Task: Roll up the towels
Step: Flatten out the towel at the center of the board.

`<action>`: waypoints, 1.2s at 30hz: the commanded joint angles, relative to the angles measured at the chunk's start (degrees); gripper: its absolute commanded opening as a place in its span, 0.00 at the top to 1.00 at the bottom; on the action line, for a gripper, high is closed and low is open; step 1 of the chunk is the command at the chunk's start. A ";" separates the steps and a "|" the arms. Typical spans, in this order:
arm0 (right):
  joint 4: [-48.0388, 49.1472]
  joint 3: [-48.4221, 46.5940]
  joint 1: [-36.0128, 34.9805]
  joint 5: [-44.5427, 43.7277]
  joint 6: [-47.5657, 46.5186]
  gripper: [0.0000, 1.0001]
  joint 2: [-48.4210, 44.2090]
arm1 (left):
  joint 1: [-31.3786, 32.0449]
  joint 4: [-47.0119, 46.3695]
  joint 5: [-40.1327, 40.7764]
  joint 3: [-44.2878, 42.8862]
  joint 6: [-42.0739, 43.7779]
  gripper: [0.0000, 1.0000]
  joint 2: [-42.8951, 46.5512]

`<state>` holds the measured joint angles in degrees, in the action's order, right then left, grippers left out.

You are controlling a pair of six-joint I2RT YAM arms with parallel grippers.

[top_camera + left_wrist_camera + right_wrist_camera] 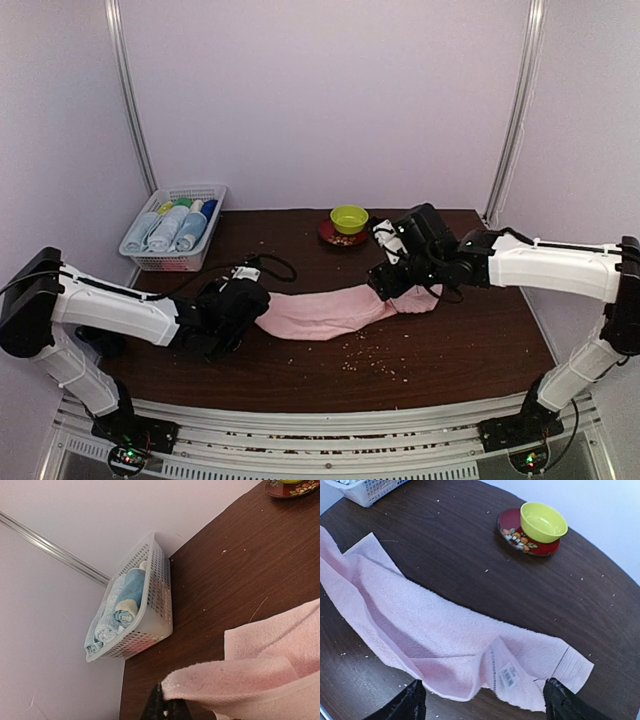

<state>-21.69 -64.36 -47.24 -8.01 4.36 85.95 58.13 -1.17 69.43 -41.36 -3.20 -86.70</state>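
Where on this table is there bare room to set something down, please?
Bare wood: between the basket and the plate; the near strip of table before the towel, with crumbs; the right end. Crowded: the middle, with the towel, the left gripper and the right gripper.

No readable text for you, operator: no word, brand or number comes out clearly in any view. The one printed thing you've got is a small white tag [507, 675] on the pink towel [435, 635], at the towel end lying toward the right edge of the tabletop [470, 555]. In the right wrist view, you're looking at it lying flat on the cloth beside a folded-over hem. You can see a block of fine dark bars like a barcode and a faint line of print beside them, all too small and soft to read.
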 commanded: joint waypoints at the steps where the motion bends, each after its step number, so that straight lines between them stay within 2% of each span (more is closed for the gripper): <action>1: -3.47 -1.78 7.10 1.46 -5.41 0.18 -0.88 | -1.22 -8.49 -3.78 2.68 3.33 1.00 1.96; 4: -1.28 -0.61 13.44 9.47 -5.97 0.18 1.02 | -1.60 -8.96 -4.67 3.07 3.45 1.00 2.13; 7: -1.49 -0.60 16.59 9.91 -6.89 0.18 5.11 | -1.74 -9.03 -5.01 3.43 3.22 1.00 2.30; 10: -2.82 -1.52 18.07 17.34 -7.67 0.20 9.67 | -1.88 -9.07 -5.39 3.66 3.03 1.00 2.33; 17: -0.22 -1.32 18.25 29.96 -8.32 0.20 16.98 | -1.88 -8.83 -5.12 3.68 2.93 1.00 2.49; 21: -0.03 -2.03 18.22 32.47 -8.27 0.23 20.67 | -1.88 -8.70 -5.15 3.50 2.99 1.00 2.00; 28: 1.73 3.24 15.56 35.48 -7.89 0.27 17.00 | -1.88 -8.67 -5.08 2.87 3.20 1.00 0.44; 31: 1.05 4.81 14.29 33.55 -6.61 0.37 16.21 | -1.88 -8.50 -4.97 2.70 3.19 1.00 -0.04; 33: 0.49 5.90 13.61 32.62 -5.70 0.51 15.81 | -1.88 -8.50 -4.92 2.70 3.20 1.00 -0.12; 34: 0.78 6.76 13.23 32.14 -5.03 0.61 15.25 | -1.88 -8.49 -5.01 2.69 3.15 1.00 -0.14; 36: 2.11 9.03 12.66 31.22 -3.68 0.70 13.16 | -1.88 -8.42 -5.06 2.69 3.12 1.00 -0.27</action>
<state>-20.51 -59.11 -33.41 24.62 -2.28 102.94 56.66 -7.60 64.71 -38.33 -0.45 -86.17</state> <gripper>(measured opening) 0.376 0.009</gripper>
